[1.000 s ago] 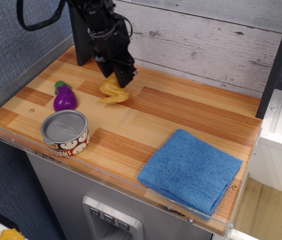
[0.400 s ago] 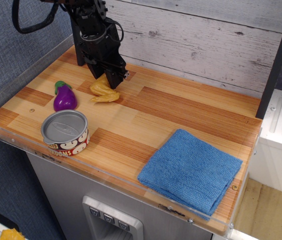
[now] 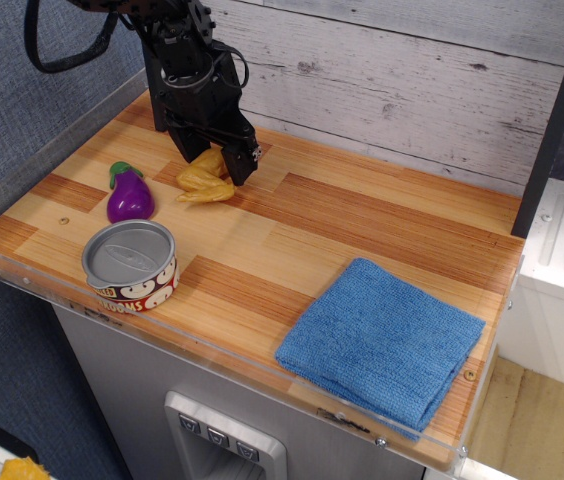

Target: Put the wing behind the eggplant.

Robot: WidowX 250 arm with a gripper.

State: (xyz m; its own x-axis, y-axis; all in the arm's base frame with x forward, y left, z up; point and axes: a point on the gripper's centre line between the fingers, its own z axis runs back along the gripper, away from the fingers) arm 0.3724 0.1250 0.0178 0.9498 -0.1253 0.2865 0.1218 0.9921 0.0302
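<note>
Left edge of worktop (image 3: pixel 362 215): eggplant (image 3: pixel 129 196), purple with green stem cap, lying on the wood, stem pointing toward 11 o'clock. Nothing touching it.

Can (image 3: pixel 131 266) sits at 6 o'clock from the eggplant, near the front edge, upright, silver lid on top, printed label on the side. Just beside the eggplant, small gap between them.

Wing (image 3: pixel 205 181) is at 3 o'clock from the eggplant, near but apart. Yellow-tan, resting on the worktop, its upper back edge partly hidden by the hand.

Hand (image 3: pixel 210 157) is directly over the wing, black, coming down from the arm at 12 o'clock. Fingers spread: left finger (image 3: pixel 182 147) sits at the wing's 10 o'clock side, right finger (image 3: pixel 242 160) at its 2 o'clock side, wing between them. Fingers straddle it but don't look clamped on it; can't tell whether either pad touches.

Black cable loops off the arm at top left.

Blue cloth (image 3: pixel 382 343) is far right, at 4 o'clock from the wing, well apart, folded flat near the front right corner.

Grey plank wall (image 3: pixel 412 70) runs along the back of the worktop.
</note>
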